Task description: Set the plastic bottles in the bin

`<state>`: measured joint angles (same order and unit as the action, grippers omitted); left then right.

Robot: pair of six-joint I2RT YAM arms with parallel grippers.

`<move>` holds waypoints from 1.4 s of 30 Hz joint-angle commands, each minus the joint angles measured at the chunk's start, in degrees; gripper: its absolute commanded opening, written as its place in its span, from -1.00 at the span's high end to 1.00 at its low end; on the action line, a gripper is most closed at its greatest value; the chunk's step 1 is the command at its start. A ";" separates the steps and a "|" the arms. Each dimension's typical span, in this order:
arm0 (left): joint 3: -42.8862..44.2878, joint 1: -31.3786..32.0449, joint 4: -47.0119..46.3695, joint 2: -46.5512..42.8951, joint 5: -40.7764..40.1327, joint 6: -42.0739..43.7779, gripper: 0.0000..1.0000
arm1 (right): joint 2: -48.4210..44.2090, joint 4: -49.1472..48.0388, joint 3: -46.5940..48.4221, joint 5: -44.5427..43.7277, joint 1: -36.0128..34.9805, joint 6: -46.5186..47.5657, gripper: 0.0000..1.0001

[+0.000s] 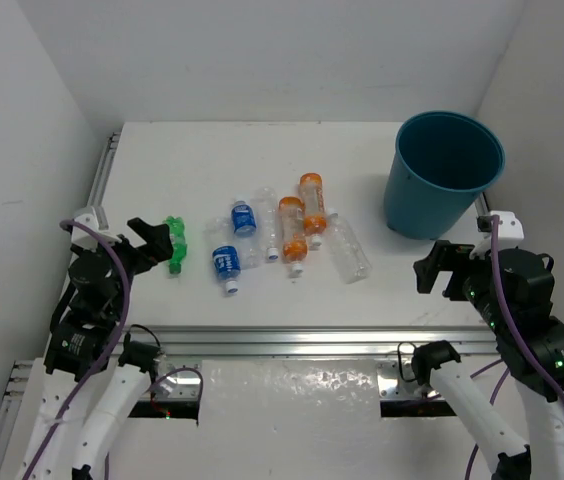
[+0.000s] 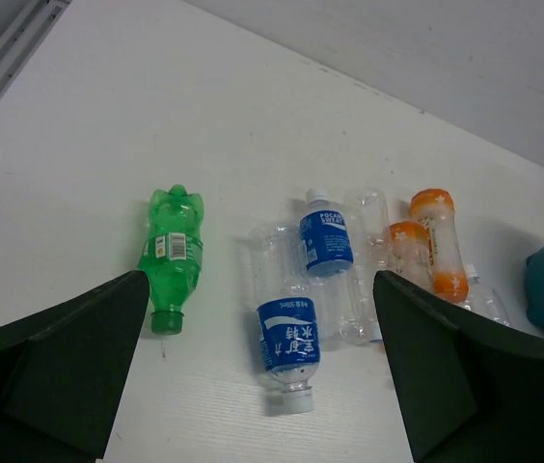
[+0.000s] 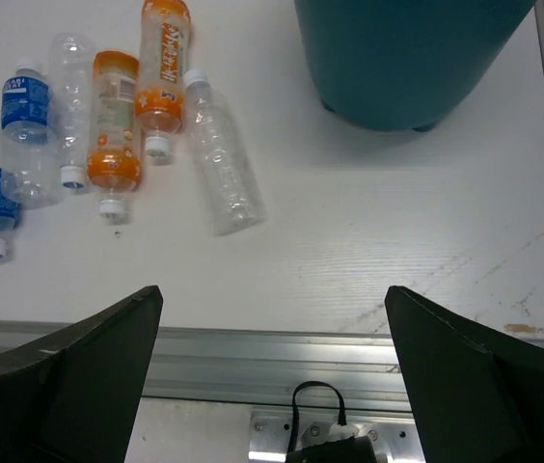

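Observation:
Several plastic bottles lie in a loose row mid-table. From the left they are a green one (image 1: 174, 245), two clear ones with blue labels (image 1: 226, 262) (image 1: 244, 218), a plain clear one (image 1: 265, 215), two orange ones with white caps (image 1: 292, 232) (image 1: 312, 205) and another plain clear one (image 1: 347, 250). The teal bin (image 1: 442, 172) stands upright at the far right and looks empty. My left gripper (image 1: 152, 240) is open and empty, beside the green bottle (image 2: 171, 256). My right gripper (image 1: 442, 270) is open and empty, near the bin (image 3: 417, 58), above the table's front edge.
An aluminium rail (image 1: 302, 340) runs along the table's near edge, and another (image 1: 102, 170) runs along the left side. White walls close in the table at the back and on both sides. A cable and a bracket (image 3: 320, 424) sit below the front rail.

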<state>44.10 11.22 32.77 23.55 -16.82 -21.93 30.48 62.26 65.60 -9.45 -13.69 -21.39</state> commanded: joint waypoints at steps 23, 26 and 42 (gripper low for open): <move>-0.68 0.29 -3.07 1.59 2.49 0.93 -0.99 | 34.43 -17.08 -3.03 10.17 -9.84 -1.29 -0.98; -0.77 0.29 -3.24 1.67 2.67 0.93 -0.99 | 42.08 -22.34 -4.60 5.78 -12.05 2.57 -0.98; -0.33 0.38 -2.54 1.24 1.09 0.58 -0.99 | 69.62 -39.76 -8.47 -2.14 -12.23 6.63 -0.41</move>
<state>43.38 11.22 32.36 24.93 -14.63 -21.50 100.38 26.35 57.06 -10.35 -25.93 -13.80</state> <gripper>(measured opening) 0.996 0.755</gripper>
